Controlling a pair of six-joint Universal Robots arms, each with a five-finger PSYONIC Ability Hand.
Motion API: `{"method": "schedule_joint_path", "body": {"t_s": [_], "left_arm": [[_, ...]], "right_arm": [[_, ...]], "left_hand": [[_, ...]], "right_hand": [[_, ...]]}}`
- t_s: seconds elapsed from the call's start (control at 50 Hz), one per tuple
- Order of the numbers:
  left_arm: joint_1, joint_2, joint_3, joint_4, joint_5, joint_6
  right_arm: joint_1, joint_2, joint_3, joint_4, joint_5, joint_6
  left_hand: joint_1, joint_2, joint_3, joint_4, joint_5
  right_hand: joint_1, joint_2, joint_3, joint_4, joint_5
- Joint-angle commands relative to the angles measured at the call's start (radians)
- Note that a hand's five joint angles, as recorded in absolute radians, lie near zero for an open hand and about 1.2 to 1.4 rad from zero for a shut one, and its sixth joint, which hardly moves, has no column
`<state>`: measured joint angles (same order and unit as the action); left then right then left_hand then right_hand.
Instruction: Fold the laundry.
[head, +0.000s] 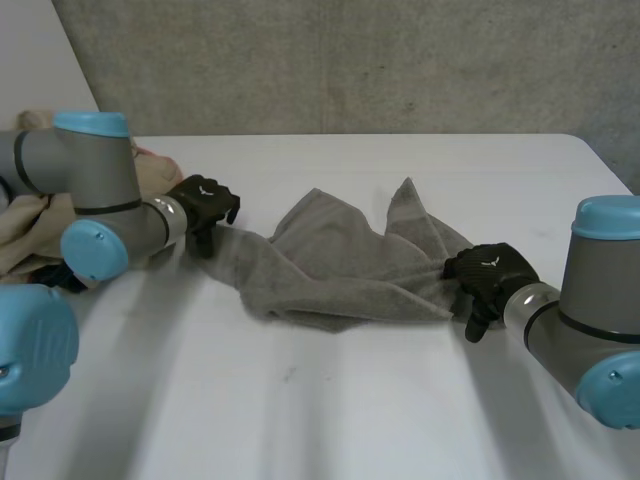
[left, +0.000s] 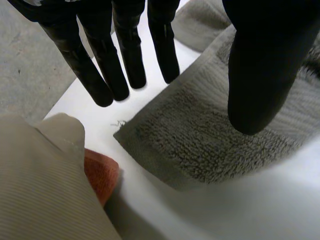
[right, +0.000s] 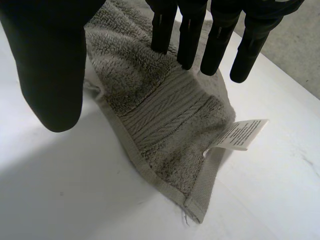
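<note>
A grey towel (head: 340, 262) lies crumpled across the middle of the white table (head: 330, 410). My left hand (head: 205, 205) hovers at the towel's left end. In the left wrist view its fingers (left: 132, 60) are straight and the thumb stands apart, over a towel corner (left: 200, 145) that lies flat on the table. At the towel's right end is my right hand (head: 490, 275). Its straight fingers (right: 218, 45) and spread thumb are above a corner of the towel (right: 165, 125) with a white label (right: 242, 134). Neither hand holds cloth.
A pile of other laundry (head: 30, 230) sits at the table's left, behind my left arm; beige cloth (left: 40, 185) and an orange piece (left: 100, 172) lie close to the towel's left corner. The table's far edge meets a grey wall (head: 350, 60).
</note>
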<state>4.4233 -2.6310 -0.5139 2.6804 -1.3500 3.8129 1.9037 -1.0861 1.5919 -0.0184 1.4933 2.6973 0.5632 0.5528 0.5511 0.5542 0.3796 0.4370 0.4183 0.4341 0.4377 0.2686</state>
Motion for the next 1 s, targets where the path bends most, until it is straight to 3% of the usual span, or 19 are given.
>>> {"method": "schedule_joint_path", "body": {"t_s": [0.02, 0.06, 0.2, 0.26, 0.28, 0.3, 0.32, 0.4, 0.5, 0.58, 0.66, 0.72, 0.76, 0.84, 1.0], "left_arm": [[-0.012, -0.04, 0.026, 0.016, -0.031, 0.014], [-0.013, -0.044, 0.032, 0.018, -0.038, 0.022], [-0.012, 0.002, 0.009, 0.013, -0.087, 0.001], [-0.007, 0.061, -0.046, 0.015, -0.095, -0.027], [-0.002, 0.08, -0.063, 0.015, -0.094, -0.035], [0.002, 0.115, -0.095, 0.016, -0.092, -0.047], [0.004, 0.135, -0.113, 0.015, -0.09, -0.052], [0.021, 0.273, -0.249, 0.01, -0.075, -0.081], [0.047, 0.449, -0.417, 0.007, -0.034, -0.11], [0.082, 0.615, -0.561, -0.005, -0.003, -0.118], [0.117, 0.794, -0.72, -0.048, 0.041, -0.114], [0.122, 0.859, -0.809, -0.074, 0.077, -0.101], [0.117, 0.862, -0.847, -0.077, 0.094, -0.084], [0.093, 0.778, -0.871, -0.025, 0.095, -0.039], [0.015, 0.544, -0.677, 0.079, -0.079, -0.14]], "right_arm": [[0.006, 0.054, -0.026, -0.057, 0.019, -0.033], [0.006, 0.075, -0.036, -0.077, 0.028, -0.048], [0.018, 0.136, -0.072, -0.156, 0.065, -0.119], [0.023, 0.164, -0.092, -0.179, 0.088, -0.165], [0.023, 0.17, -0.098, -0.182, 0.093, -0.174], [0.023, 0.175, -0.108, -0.187, 0.105, -0.189], [0.021, 0.175, -0.11, -0.19, 0.111, -0.194], [0.017, 0.12, -0.101, -0.215, 0.14, -0.186], [-0.028, -0.03, -0.067, -0.199, 0.113, -0.198], [-0.06, -0.139, -0.064, -0.054, 0.061, -0.252], [-0.136, -0.245, -0.078, 0.234, -0.004, -0.361], [-0.167, -0.275, -0.075, 0.351, -0.039, -0.41], [-0.175, -0.264, -0.078, 0.419, -0.071, -0.441], [-0.15, -0.158, -0.105, 0.329, -0.084, -0.41], [-0.134, 0.073, -0.243, 0.131, -0.077, -0.266]], "left_hand": [[0.48, 0.491, 0.492, 0.489, 0.489], [0.831, 0.841, 0.843, 0.84, 0.84], [0.833, 0.843, 0.845, 0.842, 0.842], [0.833, 0.843, 0.845, 0.842, 0.842], [0.833, 0.843, 0.845, 0.842, 0.842], [0.833, 0.843, 0.845, 0.842, 0.842], [0.833, 0.843, 0.845, 0.842, 0.842], [0.833, 0.843, 0.845, 0.842, 0.842], [0.833, 0.843, 0.845, 0.842, 0.842], [0.833, 0.843, 0.845, 0.842, 0.842], [0.833, 0.843, 0.845, 0.842, 0.842], [0.833, 0.843, 0.845, 0.842, 0.842], [0.833, 0.843, 0.845, 0.842, 0.842], [0.833, 0.843, 0.845, 0.842, 0.842], [0.833, 0.843, 0.845, 0.842, 0.842]], "right_hand": [[0.107, 0.126, 0.11, 0.107, 0.101], [0.122, 0.141, 0.125, 0.121, 0.116], [0.236, 0.255, 0.239, 0.236, 0.23], [0.392, 0.41, 0.395, 0.391, 0.386], [0.477, 0.495, 0.479, 0.476, 0.47], [0.8, 0.819, 0.803, 0.799, 0.794], [0.957, 0.976, 0.96, 0.957, 0.951], [0.959, 0.978, 0.962, 0.959, 0.953], [0.959, 0.978, 0.962, 0.959, 0.953], [0.959, 0.978, 0.962, 0.959, 0.953], [0.959, 0.978, 0.962, 0.959, 0.953], [0.959, 0.978, 0.962, 0.959, 0.953], [0.959, 0.978, 0.962, 0.959, 0.953], [0.959, 0.978, 0.962, 0.959, 0.953], [0.959, 0.978, 0.962, 0.959, 0.953]]}}
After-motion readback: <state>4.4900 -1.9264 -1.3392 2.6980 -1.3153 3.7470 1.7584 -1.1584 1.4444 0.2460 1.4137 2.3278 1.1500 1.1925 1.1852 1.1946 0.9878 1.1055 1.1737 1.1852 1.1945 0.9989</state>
